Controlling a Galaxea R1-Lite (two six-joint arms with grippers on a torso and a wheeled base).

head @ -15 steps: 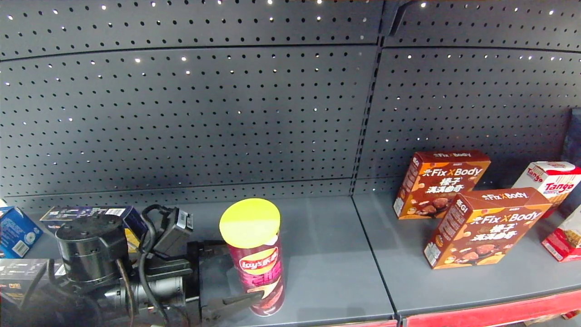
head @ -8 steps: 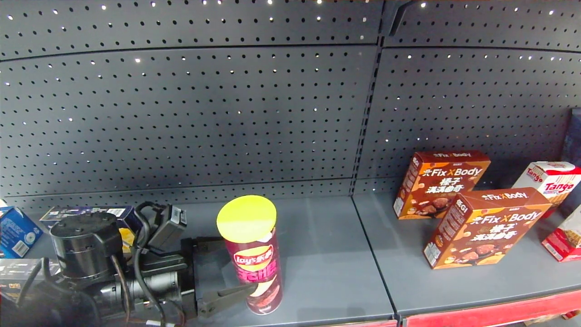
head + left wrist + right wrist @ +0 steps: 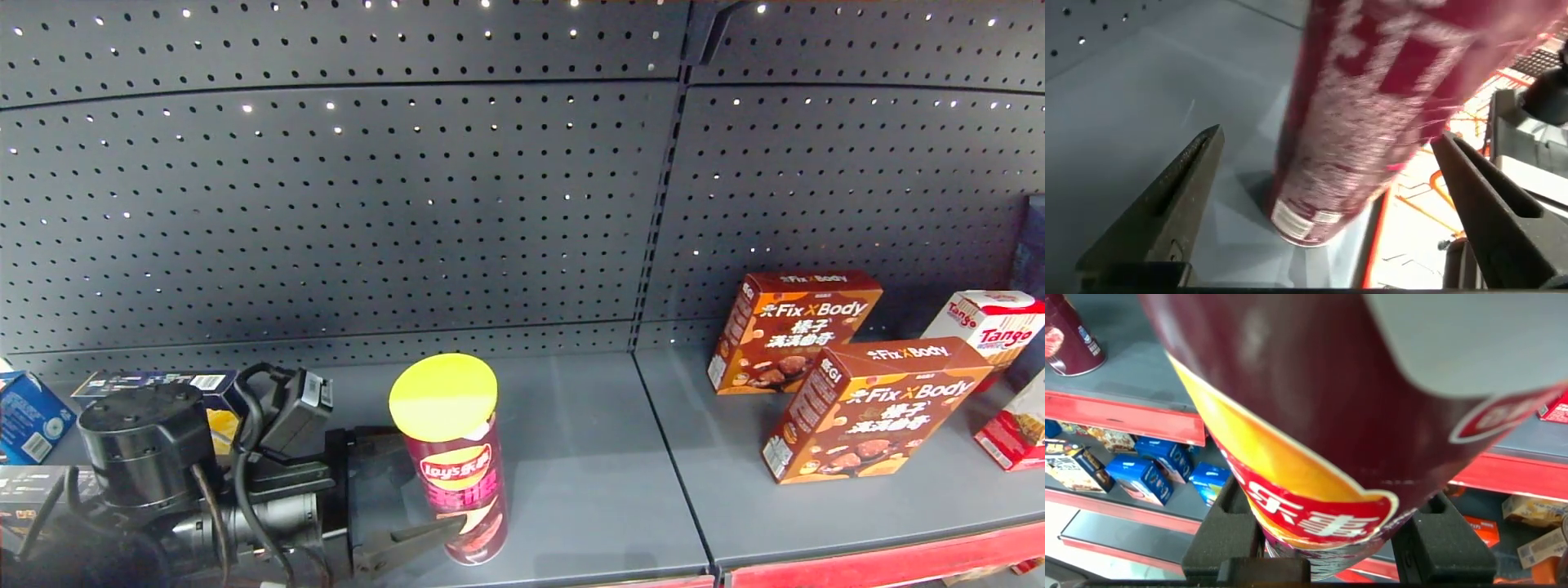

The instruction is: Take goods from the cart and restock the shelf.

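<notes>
Your open left pincer (image 3: 420, 480) flanks the shelved can (image 3: 457, 457) from 9 o'clock; clip it retreating and it topples. Your right pincer (image 3: 1335, 539) grips a second can (image 3: 1315, 416).

Shelf (image 3: 588, 457) & pegboard back panel (image 3: 408, 229) were matt grey painted metal, smooth. Chip can (image 3: 461, 490) had glossy printed wrap w/ smooth yellow plastic lid (image 3: 443, 398). Second chip can (image 3: 1315, 441) showed same gloss. Cookie boxes (image 3: 873, 408) were glossy cardboard. Left hand (image 3: 1328, 137) fingers (image 3: 1167, 220) looked matt, dark.
</notes>
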